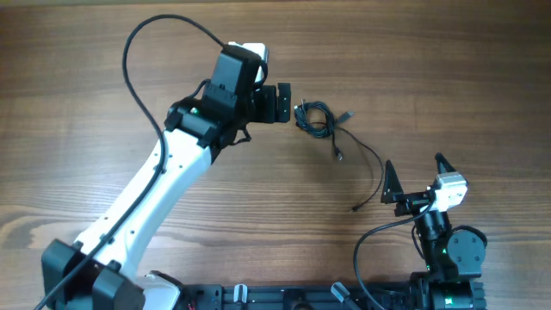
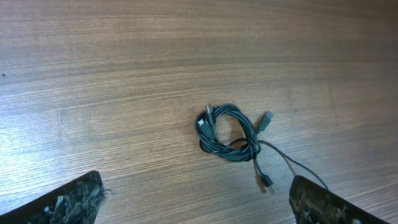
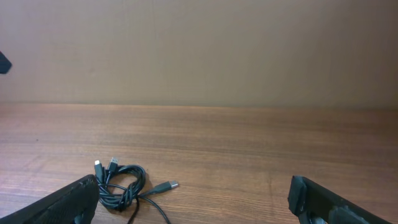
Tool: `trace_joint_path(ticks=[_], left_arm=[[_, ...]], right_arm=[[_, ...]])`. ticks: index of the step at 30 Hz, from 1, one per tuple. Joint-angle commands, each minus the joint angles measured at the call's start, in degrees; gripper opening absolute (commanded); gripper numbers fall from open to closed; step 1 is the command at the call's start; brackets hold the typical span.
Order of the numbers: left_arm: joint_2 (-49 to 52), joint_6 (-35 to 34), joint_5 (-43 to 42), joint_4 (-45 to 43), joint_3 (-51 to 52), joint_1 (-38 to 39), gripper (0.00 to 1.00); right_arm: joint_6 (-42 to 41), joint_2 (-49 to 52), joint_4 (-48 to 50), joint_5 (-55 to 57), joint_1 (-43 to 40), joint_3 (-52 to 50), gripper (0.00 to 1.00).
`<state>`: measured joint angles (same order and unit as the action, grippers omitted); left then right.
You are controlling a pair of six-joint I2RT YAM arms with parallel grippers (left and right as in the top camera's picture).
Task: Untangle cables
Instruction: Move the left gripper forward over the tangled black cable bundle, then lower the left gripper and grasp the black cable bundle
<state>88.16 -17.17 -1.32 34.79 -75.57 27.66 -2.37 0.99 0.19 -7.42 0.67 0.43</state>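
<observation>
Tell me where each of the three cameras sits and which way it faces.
Overhead: above the table, straight down; shows both arms, left gripper, right gripper.
Left wrist: above the cables, angled down; own fingertips at bottom corners.
Right wrist: low, facing across the table toward a wall; fingertips likewise.
Shared: all show the cables.

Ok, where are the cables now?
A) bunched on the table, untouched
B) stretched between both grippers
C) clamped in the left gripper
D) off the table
A: the cables lie bunched on the table, left gripper and right gripper both open, clear of them.
</observation>
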Motion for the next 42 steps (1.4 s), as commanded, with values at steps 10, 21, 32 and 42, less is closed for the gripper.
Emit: trace_joint_path(ticks=[10, 21, 32, 42], left_arm=[[7.7, -3.3, 0.8, 0.1, -6.2, -3.7, 0.96], [15.8, -3.7, -5.3, -0.5, -9.3, -4.6, 0.97], [26.2, -4.7, -5.2, -7.3, -9.3, 4.4, 0.89], [33.6, -15.3, -4.8, -6.1, -9.2, 10.3, 0.6]], right_arm=[[-0.8, -0.6, 0.2, 1.0, 0.1, -0.1, 1.0], [-0.7, -0.6, 0.2, 1.0, 0.1, -0.1, 1.0], [-0.7, -0.6, 0.2, 1.0, 0.1, -0.1, 1.0], [-0.7, -0.6, 0.2, 1.0, 0.1, -0.1, 1.0]])
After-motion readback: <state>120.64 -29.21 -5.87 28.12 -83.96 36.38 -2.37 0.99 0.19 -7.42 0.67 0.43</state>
